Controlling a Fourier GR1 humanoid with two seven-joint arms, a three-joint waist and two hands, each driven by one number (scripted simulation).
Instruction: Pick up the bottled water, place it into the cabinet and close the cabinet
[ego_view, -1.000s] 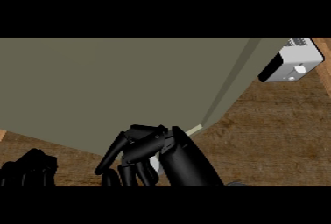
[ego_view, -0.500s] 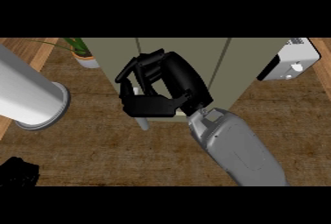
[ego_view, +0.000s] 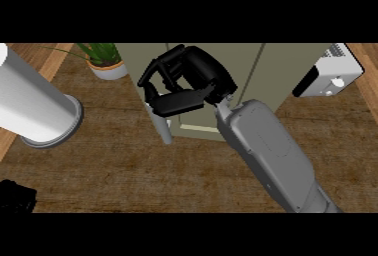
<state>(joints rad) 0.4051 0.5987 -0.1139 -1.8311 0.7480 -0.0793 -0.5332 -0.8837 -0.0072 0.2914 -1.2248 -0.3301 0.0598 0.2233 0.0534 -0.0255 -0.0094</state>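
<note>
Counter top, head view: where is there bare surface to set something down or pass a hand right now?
The widest bare stretch of counter lies between the grey cylinder at left and the right forearm. A smaller patch lies right of that forearm, below the white appliance. It is crowded along the top: potted plant, right hand and cabinet.

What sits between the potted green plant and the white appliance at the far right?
In the head view, the right hand, over the grey-green cabinet, lies between plant and appliance.
</note>
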